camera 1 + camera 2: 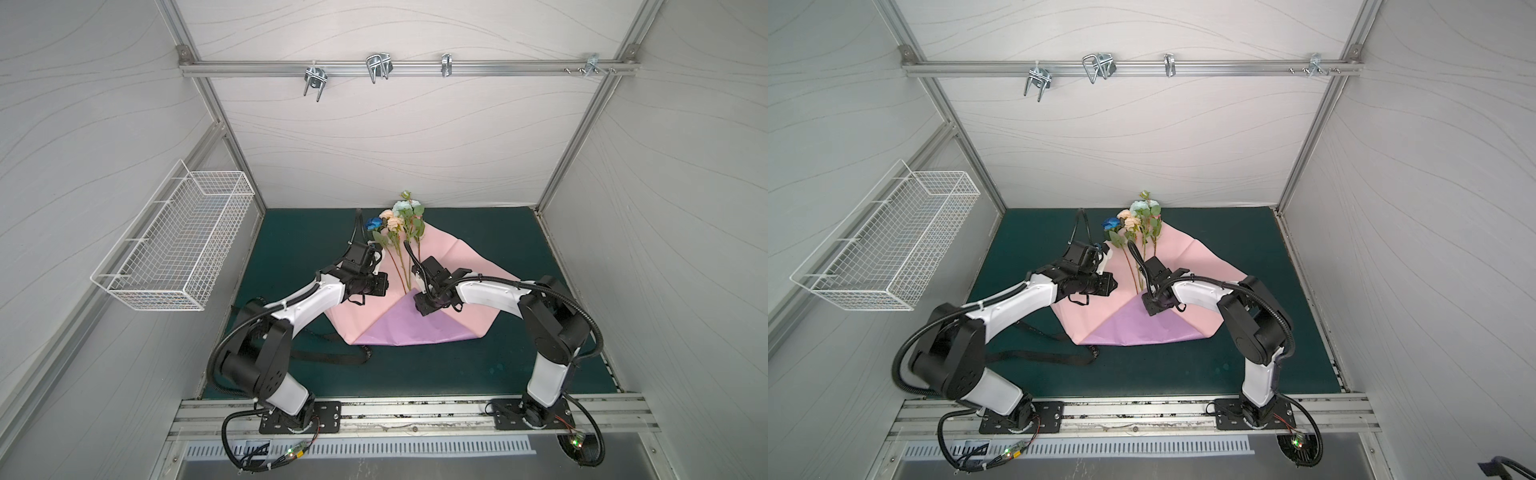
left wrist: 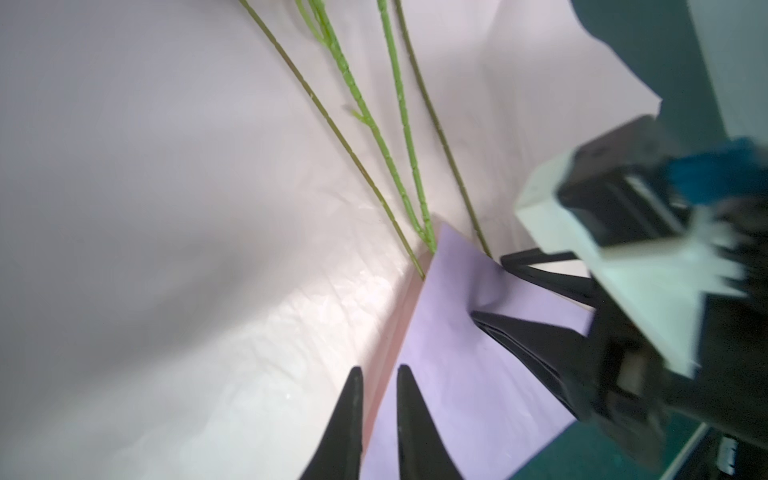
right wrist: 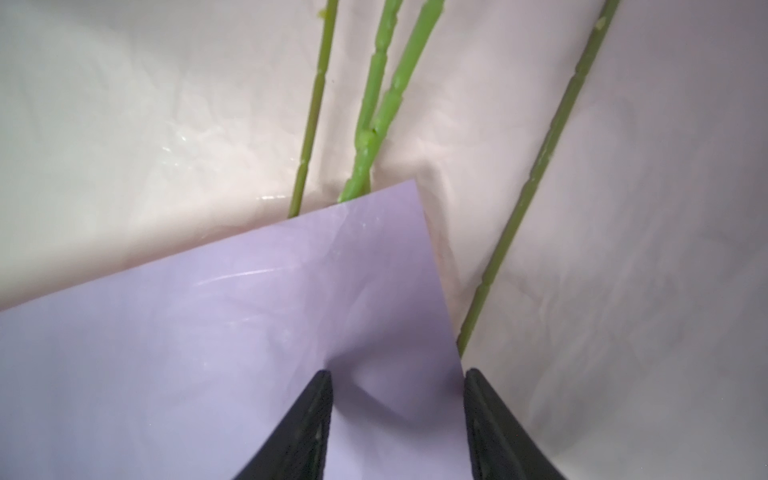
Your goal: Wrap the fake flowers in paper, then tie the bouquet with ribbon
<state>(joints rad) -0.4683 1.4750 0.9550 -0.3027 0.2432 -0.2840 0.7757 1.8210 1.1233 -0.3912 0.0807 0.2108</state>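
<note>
**A:** Progress first — how far along are you?

**B:** Early, I judge. Your bouquet [image 1: 401,224] lies on the pink paper [image 1: 457,257], heads toward the back wall [image 1: 374,145]. Its stems [image 3: 365,137] run under the lilac flap [image 1: 399,324], which is folded up over their ends. The sides aren't wrapped, and the ribbon [image 1: 328,357] lies unused on the mat [image 1: 478,365] near your left arm [image 1: 307,303] — so wrapping and tying are left.

**A:** And your jaws?

**B:** Your left gripper [image 2: 378,374] has its jaws a narrow slit apart, in the air above the paper; I can't see them pinching it. Your right gripper [image 3: 397,374] has its jaws well apart and empty, with the tips pressing on the flap, which dimples between them.
</note>
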